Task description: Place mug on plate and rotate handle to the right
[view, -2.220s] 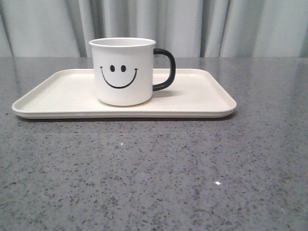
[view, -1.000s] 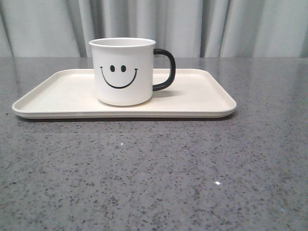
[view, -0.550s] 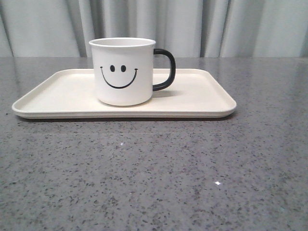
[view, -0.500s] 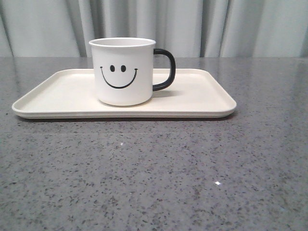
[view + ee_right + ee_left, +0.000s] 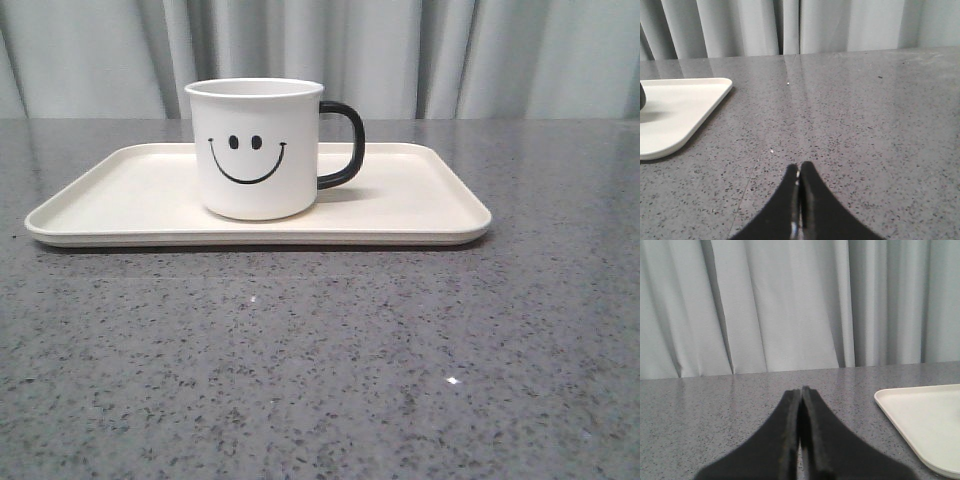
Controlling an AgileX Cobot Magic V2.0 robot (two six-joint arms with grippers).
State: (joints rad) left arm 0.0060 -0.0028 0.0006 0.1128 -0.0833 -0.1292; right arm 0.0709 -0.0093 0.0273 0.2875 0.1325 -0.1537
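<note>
1. The mug [image 5: 256,150] is white and has a black smiley face on its side. The face looks toward the front camera.
2. The mug stands up straight on the plate [image 5: 120,200]. It sits a bit left of the middle of the plate.
3. The handle [image 5: 345,145] is black and sticks out to the right side of the mug.
4. The plate is cream, long and flat, with a low edge all around. It lies on the grey speckled table [image 5: 320,360].
5. Nothing is touching the mug. No claw shows in the front view.
6. In the left wrist view, the left claw [image 5: 800,400] is pinched tight with its two black fingers pressed together. It holds nothing. It is above the table, and a corner of the plate [image 5: 920,420] is off to one side of it.
7. In the right wrist view, the right claw [image 5: 799,175] is also pinched tight and holds nothing. It is over bare table, apart from the plate [image 5: 685,107]. A tiny dark bit at the picture's edge may be the handle.
8. Pale curtains [image 5: 420,55] hang behind the table.
</note>
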